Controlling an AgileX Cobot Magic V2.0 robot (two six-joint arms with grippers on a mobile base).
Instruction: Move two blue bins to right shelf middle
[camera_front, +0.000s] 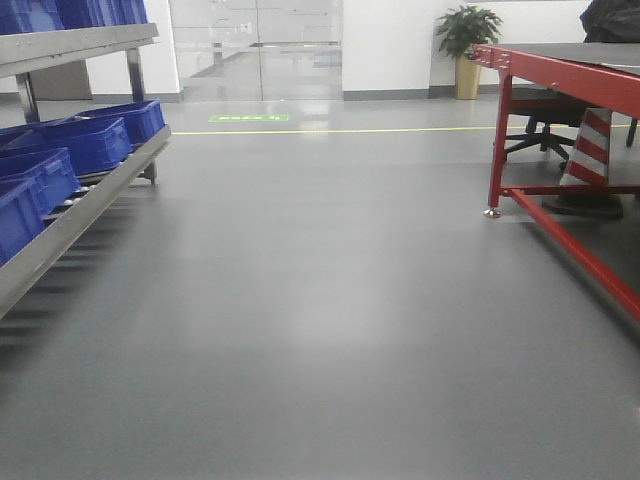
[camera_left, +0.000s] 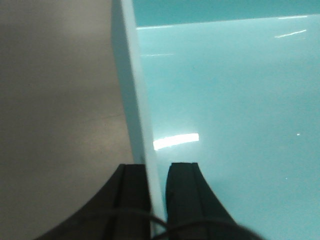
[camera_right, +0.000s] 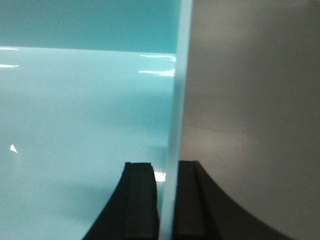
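My left claw (camera_left: 158, 172) is clenched on the thin side wall (camera_left: 136, 100) of a blue bin (camera_left: 235, 100). One dark finger sits outside the wall and the other inside. My right claw (camera_right: 167, 170) is clamped the same way on a wall of the same plastic, with the bin's inside to its left. I cannot tell whether both claws hold one bin.

Through both wrist cameras the plastic looks pale turquoise, smooth and glossy. Bright streaks of light lie on the bin's bottom, and a darker far wall runs across the top. The wall's upper edge looks almost white. Beyond each gripped wall I see only dull grey floor (camera_right: 250, 100).

The front view shows neither claw. At its left a metal rack (camera_front: 90, 190) carries a row of deeper-blue stored bins (camera_front: 75, 145) on its lower level, with more on the level above. At the right stands a red-framed tabletop (camera_front: 560, 65), with a red-and-white striped post (camera_front: 590, 150) and an office chair (camera_front: 535, 135) beneath it. A potted plant (camera_front: 467, 45) stands by the far wall.
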